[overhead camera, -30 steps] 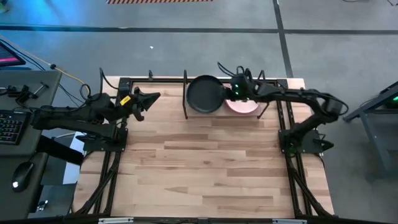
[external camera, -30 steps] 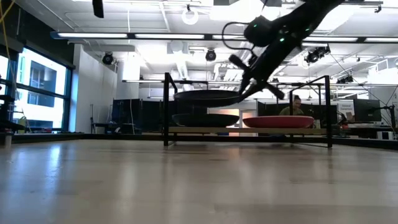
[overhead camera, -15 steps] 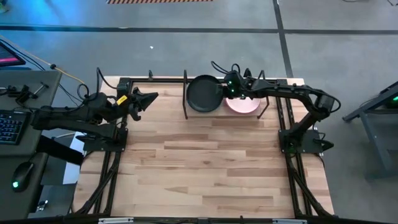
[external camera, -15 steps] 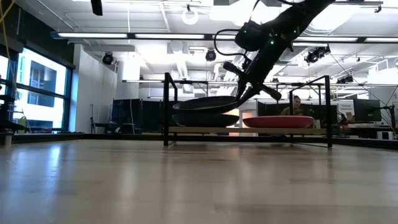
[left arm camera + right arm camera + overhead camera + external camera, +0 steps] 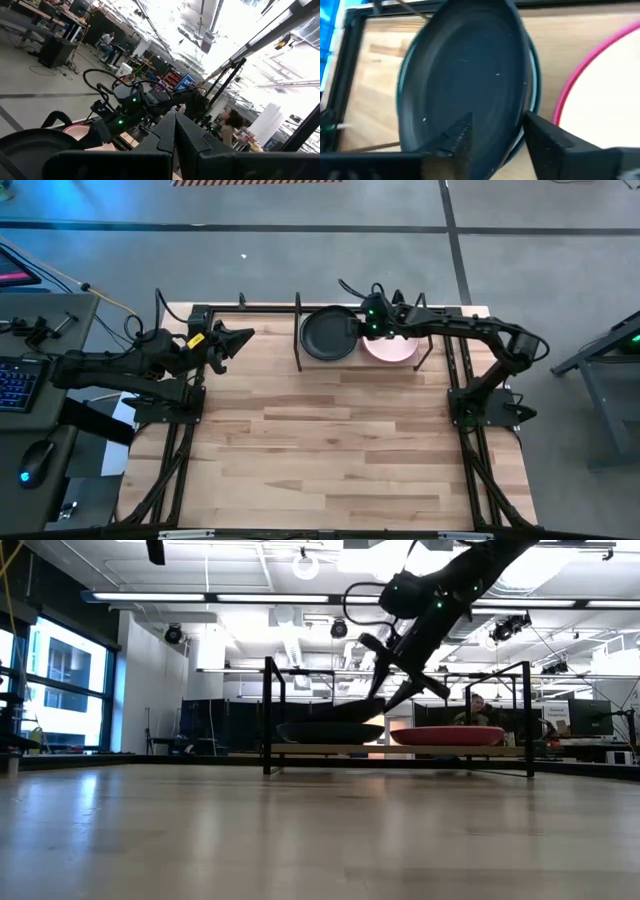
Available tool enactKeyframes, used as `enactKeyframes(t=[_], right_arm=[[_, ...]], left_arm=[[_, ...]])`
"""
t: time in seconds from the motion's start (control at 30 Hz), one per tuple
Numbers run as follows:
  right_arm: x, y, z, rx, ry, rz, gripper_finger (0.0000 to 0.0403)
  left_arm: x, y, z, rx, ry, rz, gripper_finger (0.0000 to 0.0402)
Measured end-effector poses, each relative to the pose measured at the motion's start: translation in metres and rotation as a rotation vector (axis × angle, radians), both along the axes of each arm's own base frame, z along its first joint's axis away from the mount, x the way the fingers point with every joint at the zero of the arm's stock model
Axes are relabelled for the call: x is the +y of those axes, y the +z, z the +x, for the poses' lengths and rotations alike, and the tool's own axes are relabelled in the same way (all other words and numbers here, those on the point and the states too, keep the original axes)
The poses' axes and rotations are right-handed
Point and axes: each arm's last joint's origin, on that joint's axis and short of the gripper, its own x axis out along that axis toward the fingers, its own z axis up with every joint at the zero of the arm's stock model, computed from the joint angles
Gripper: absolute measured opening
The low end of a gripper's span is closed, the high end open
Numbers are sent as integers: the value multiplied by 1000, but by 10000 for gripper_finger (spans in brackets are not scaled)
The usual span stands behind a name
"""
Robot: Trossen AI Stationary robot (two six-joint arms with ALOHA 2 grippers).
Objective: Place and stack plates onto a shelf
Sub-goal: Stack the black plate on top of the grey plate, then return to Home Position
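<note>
The black plate slants over the dark teal plate, its right side raised, whose rim shows around it, at the left end of the shelf. Beside them on the shelf rests a cream-pink plate on a magenta one. My right gripper is open at the black plate's right rim. One finger stands over the plate and the other beside it, with no touch showing. My left gripper waits shut at the table's far left, above the wood.
Black upright rods stand at the shelf's corners, close to the plates. The butcher-block tabletop stretches in front of the shelf. A person sits in the room beyond the table.
My right gripper has carried the black plate down and a little toward the table's left edge, tipping its left side onto the teal plate. It has then opened and let go. The black plate still slants over the teal plate.
</note>
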Motion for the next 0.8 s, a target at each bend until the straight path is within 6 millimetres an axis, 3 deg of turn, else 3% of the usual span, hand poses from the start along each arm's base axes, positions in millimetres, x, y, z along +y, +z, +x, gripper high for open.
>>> enactKeyframes(t=[0.2, 0.33, 0.6, 0.8], right_arm=[[4, 19, -7, -36, 75, -63, 188], [9, 27, -14, -6, 136, -87, 190], [12, 19, -11, 41, 193, -78, 191], [24, 41, -25, 75, 320, -210, 187]], left_arm=[[0, 0, 0, 6, 4, 14, 0], [0, 0, 0, 7, 5, 15, 0], [0, 0, 0, 8, 17, 14, 0], [0, 0, 0, 14, 21, 27, 0]])
